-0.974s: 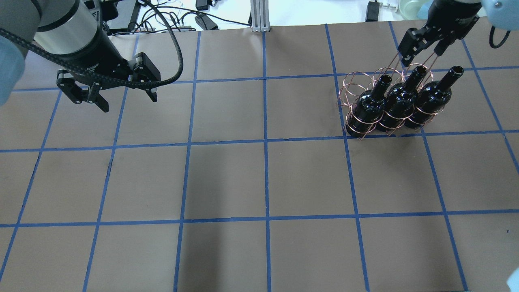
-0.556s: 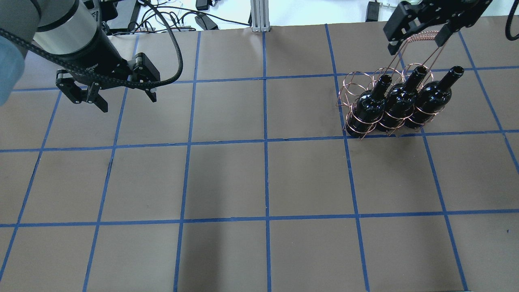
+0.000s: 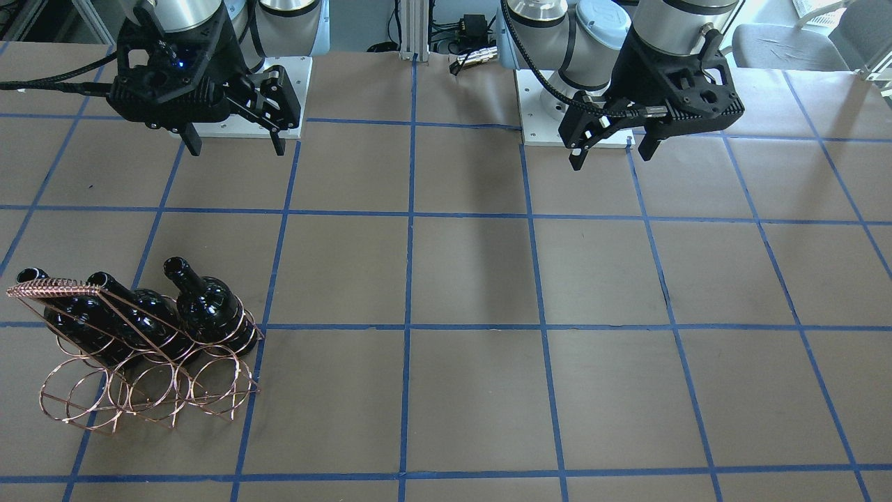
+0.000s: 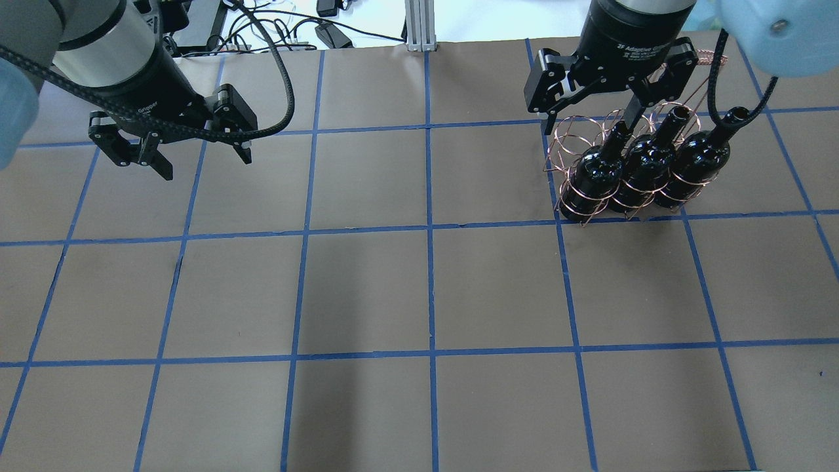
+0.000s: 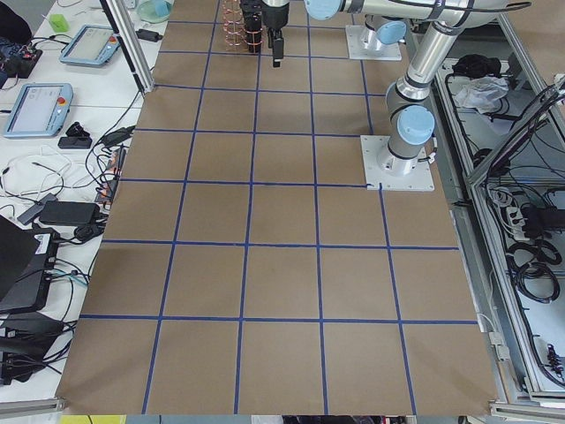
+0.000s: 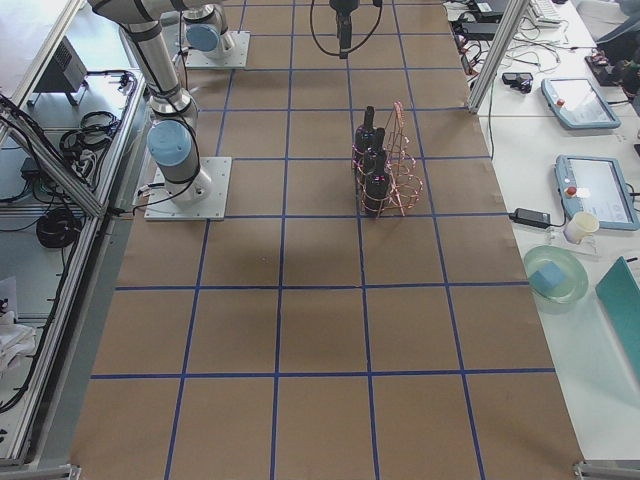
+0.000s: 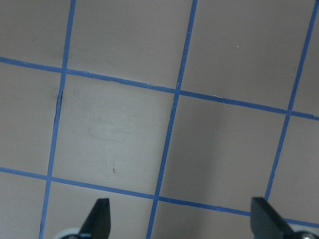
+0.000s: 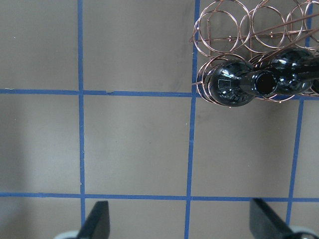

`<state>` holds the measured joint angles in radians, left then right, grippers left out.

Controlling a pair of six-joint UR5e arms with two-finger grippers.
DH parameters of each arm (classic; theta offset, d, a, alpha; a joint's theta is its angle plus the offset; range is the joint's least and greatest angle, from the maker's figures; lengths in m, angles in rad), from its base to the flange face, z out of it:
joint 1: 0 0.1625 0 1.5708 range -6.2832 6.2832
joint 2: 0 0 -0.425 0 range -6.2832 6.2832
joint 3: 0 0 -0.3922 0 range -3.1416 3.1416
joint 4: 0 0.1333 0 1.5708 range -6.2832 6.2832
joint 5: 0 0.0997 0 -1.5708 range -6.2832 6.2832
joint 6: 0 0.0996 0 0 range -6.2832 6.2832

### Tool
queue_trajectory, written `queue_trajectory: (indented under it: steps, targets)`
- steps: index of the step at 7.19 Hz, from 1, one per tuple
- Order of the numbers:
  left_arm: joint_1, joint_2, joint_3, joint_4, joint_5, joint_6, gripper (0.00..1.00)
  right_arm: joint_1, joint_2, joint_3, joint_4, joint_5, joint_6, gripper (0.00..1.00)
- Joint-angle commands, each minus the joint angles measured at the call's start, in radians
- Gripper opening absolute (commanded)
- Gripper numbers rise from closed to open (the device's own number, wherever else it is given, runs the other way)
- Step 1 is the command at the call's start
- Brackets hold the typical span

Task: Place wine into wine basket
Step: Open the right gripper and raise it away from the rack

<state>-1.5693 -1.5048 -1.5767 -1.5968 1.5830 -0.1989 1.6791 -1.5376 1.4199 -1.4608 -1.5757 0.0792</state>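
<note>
The copper wire wine basket (image 4: 570,140) stands at the far right of the table. Three near-black wine bottles (image 4: 596,174) (image 4: 645,164) (image 4: 701,154) stand in its near row, and the far row of rings is empty. The front-facing view shows the basket's braided handle (image 3: 54,287) and the bottles (image 3: 209,303). My right gripper (image 4: 585,108) is open and empty, raised beside the basket's left end. Its wrist view looks down on the bottles (image 8: 232,84) and the rings (image 8: 224,20). My left gripper (image 4: 204,164) is open and empty at the far left.
The table is brown paper with a blue tape grid (image 4: 429,229). Cables and a metal post (image 4: 419,26) lie beyond the far edge. The arm bases (image 3: 578,118) sit at the robot's side of the table. The left wrist view shows only bare table (image 7: 119,129).
My right gripper has moved from over the basket's handle to the left and nearer, now beside the basket's left end. The basket, the bottles and the left arm have stayed put.
</note>
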Motion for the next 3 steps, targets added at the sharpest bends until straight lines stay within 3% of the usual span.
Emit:
queue_trajectory:
  steps: [1,3]
  targets:
    - [-0.001,0.0,0.001,0.001,-0.001,0.0,1.0,-0.006,-0.004,0.007,-0.004,-0.004,0.004,1.0]
    - [-0.003,-0.003,0.0,0.003,-0.003,0.0,1.0,-0.006,-0.007,0.008,-0.001,-0.006,0.002,1.0]
